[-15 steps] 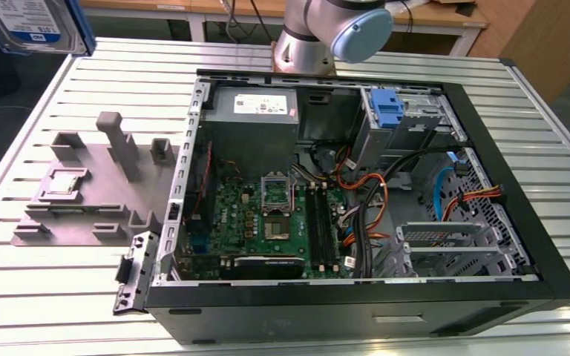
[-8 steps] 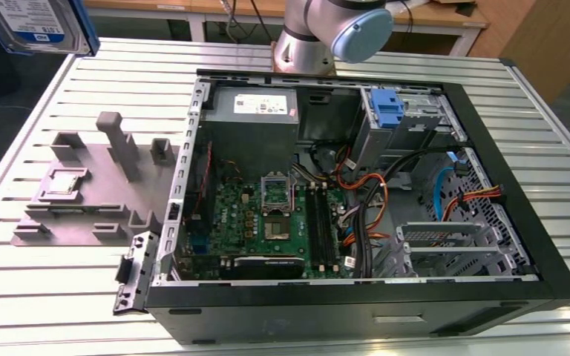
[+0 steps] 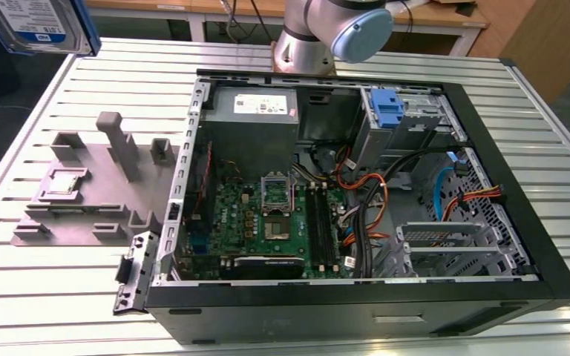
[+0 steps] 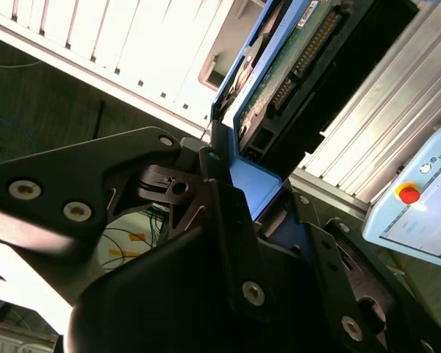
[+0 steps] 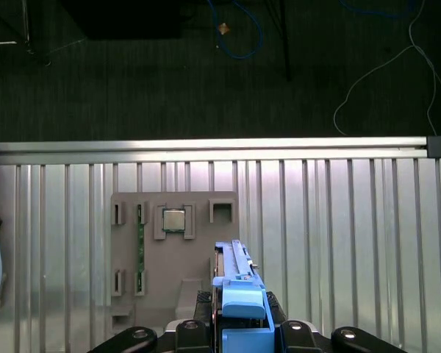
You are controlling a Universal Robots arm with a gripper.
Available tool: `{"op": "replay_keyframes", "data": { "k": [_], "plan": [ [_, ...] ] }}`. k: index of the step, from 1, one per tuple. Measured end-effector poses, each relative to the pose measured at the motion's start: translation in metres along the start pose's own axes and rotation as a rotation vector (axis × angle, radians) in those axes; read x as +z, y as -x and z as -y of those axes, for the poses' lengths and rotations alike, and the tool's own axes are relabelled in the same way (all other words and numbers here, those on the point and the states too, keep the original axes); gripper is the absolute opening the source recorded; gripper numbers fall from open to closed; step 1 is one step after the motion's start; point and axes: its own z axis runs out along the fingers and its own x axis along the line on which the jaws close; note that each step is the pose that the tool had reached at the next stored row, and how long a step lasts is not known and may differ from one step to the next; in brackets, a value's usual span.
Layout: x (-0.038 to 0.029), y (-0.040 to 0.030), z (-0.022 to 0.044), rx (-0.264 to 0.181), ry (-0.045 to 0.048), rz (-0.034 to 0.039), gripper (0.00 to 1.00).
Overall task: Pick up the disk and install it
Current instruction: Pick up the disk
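The disk [image 3: 38, 24], silver with a white-and-blue label and a blue carrier around it, hangs high in the top corner of the exterior view's left, well above the table. My gripper [image 5: 239, 327] is shut on the disk [image 5: 239, 290]; its black fingers [image 5: 198, 323] press on both sides of the blue carrier. In the second wrist view, the gripper [image 4: 242, 176] clamps the blue edge, and the disk's [image 4: 294, 66] green circuit board and connector pins face the camera. The disk is held edge-on above the grey holder plate [image 5: 173, 257].
An open computer case [image 3: 522, 245] lies on the slatted metal table [image 3: 542, 104], with a drive cage holding a blue bracket [image 3: 389, 111] at its far corner. The grey holder plate [image 3: 97, 200] carries a chip. The arm's base [image 3: 310, 37] stands behind the case. A pendant [image 4: 419, 198] lies nearby.
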Motion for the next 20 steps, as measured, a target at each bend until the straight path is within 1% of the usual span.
{"op": "replay_keyframes", "data": {
  "k": [11, 20],
  "plan": [
    [-0.0002, 0.0002, 0.0048, 0.0, 0.0001, -0.0001, 0.37],
    [-0.0002, 0.0002, 0.0056, 0.0, 0.0, 0.0, 0.37]
  ]
}}
